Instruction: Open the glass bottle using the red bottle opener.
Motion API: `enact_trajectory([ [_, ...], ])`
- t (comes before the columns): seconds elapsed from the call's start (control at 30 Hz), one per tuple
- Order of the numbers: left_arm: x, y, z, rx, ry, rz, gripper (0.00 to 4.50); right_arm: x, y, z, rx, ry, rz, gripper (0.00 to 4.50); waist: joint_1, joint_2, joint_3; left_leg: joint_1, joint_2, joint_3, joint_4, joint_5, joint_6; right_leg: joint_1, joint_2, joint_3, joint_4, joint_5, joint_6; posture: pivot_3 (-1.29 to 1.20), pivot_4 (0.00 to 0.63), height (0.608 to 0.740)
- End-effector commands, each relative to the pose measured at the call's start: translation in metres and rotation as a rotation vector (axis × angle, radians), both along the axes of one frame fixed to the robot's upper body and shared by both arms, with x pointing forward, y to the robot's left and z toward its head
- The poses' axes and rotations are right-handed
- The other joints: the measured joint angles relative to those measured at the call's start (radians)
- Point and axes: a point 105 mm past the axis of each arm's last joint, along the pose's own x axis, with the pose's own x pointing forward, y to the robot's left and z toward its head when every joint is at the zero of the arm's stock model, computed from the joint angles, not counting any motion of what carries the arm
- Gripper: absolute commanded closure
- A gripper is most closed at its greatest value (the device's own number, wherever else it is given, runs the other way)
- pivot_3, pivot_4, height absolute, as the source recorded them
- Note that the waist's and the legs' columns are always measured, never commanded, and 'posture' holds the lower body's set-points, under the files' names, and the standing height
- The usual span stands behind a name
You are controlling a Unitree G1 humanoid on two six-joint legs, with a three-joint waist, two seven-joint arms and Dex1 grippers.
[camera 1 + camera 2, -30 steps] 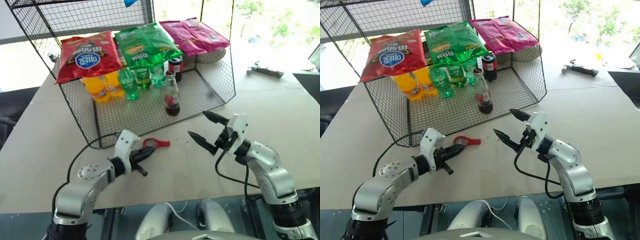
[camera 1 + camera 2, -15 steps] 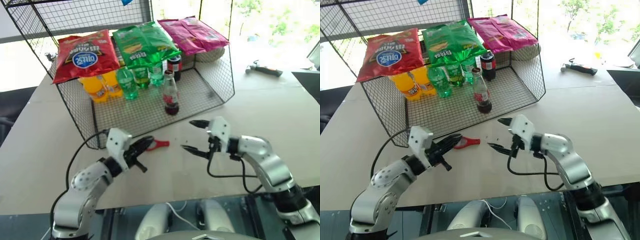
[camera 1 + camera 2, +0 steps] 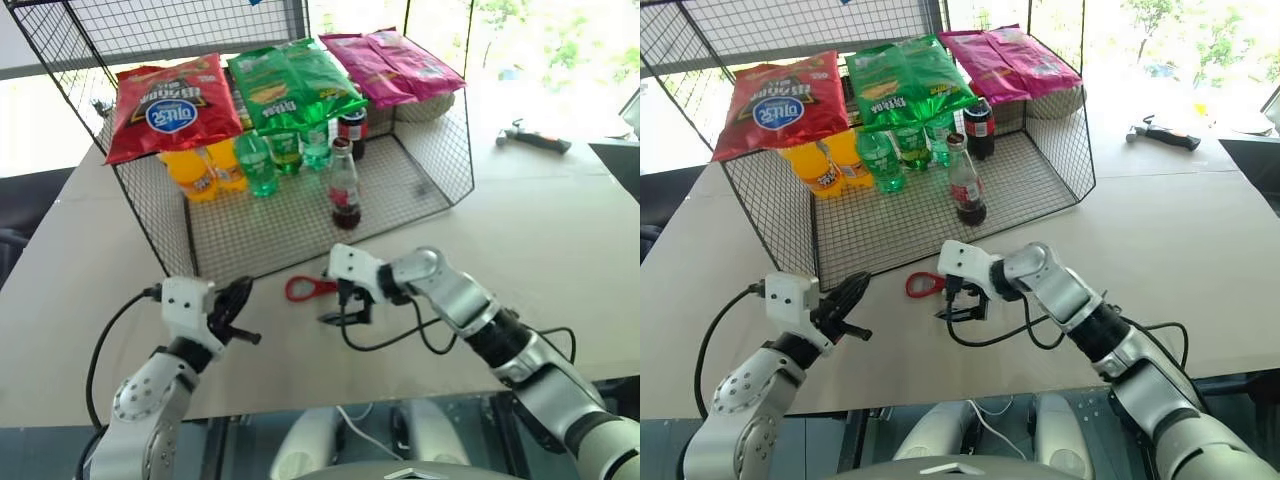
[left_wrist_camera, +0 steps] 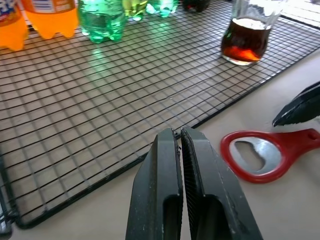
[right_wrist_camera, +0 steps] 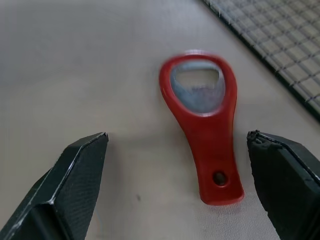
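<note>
The table carries a wire basket at its far side, chip bags draped over the top and drink bottles lined along the back; the glass bottle stands upright on the basket's mesh floor, near the open front edge, cap on; the red bottle opener lies flat on the bare table just in front of that edge, ring head to the left, handle to the right.

The right gripper hovers over the handle end with its jaws spread wide, one finger on each side of the opener and neither touching it; the left gripper sits well to the left with its fingers pressed together on nothing.

Risks, as I judge them: the opener is thin and flat on a smooth board, so the closing fingers could skid it away or ride over it instead of pinching it; a grip too near the tapered tip could let it swivel; the basket's front wire is close by, and a finger could catch on it.

Against a second ago: the right arm has swung in from the right and dropped over the opener; the left gripper, then right beside the ring head, has drawn back to the left; opener and bottle have not moved.
</note>
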Motion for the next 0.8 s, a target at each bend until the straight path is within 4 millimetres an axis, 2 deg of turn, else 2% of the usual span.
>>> enact_trajectory([
  [0.03,-0.001,0.0,0.006,0.019,-0.036,0.01,4.5,-0.003,-0.007,-0.017,-0.113,0.028,0.018,0.42,-0.002,0.0,0.0,0.0,0.0,0.0,0.0,0.0,0.0,0.0,0.0,0.0,0.0,0.0,0.0,0.0,0.15,0.735],
  [0.1,-0.001,0.002,0.006,0.023,-0.036,0.02,4.5,-0.004,-0.013,-0.022,-0.157,0.045,0.008,1.12,-0.001,0.0,0.0,0.001,0.0,0.0,0.0,0.0,0.0,0.0,0.0,0.0,0.001,0.0,0.0,0.0,0.15,0.735],
  [0.17,-0.001,0.003,0.005,0.022,-0.035,0.027,4.5,-0.002,-0.015,-0.022,-0.172,0.039,0.0,2.08,-0.001,0.0,-0.001,0.002,0.0,0.0,0.0,0.0,0.0,0.0,0.0,0.0,0.001,0.0,0.0,0.0,0.15,0.735],
  [0.33,-0.001,0.005,0.002,0.038,-0.023,0.032,4.5,0.004,-0.017,-0.021,-0.195,-0.003,-0.014,4.11,-0.002,0.0,-0.001,0.002,0.0,0.0,0.001,0.001,-0.001,0.001,0.0,0.0,0.001,0.0,0.0,0.0,0.15,0.735],
  [0.4,-0.001,0.005,0.0,0.042,-0.015,0.033,4.5,0.007,-0.016,-0.018,-0.188,-0.017,-0.032,4.14,-0.002,0.0,-0.002,0.003,0.0,0.0,0.0,0.001,-0.002,0.001,0.0,0.0,0.002,0.0,0.0,0.0,0.15,0.735],
  [0.5,-0.001,0.004,-0.001,0.045,-0.01,0.028,4.5,0.011,-0.013,-0.013,-0.158,-0.047,-0.047,4.42,-0.004,-0.001,-0.003,0.005,0.001,0.0,0.0,0.0,-0.007,0.002,0.001,0.0,0.002,0.001,-0.002,0.0,0.15,0.735],
  [0.7,0.001,0.003,-0.002,0.045,-0.006,0.021,4.5,0.015,-0.011,0.004,-0.077,-0.077,-0.088,4.42,-0.008,-0.001,-0.003,0.004,0.003,-0.004,0.0,0.002,-0.01,0.002,0.004,-0.003,0.002,0.004,-0.005,0.0,0.15,0.735],
  [0.8,0.001,0.003,-0.003,0.046,-0.001,0.014,4.5,0.016,-0.014,0.007,-0.066,-0.084,-0.103,4.42,-0.005,-0.001,-0.003,0.004,0.003,-0.007,0.0,0.003,-0.011,0.002,0.004,-0.006,0.002,0.004,-0.006,0.0,0.15,0.735],
])
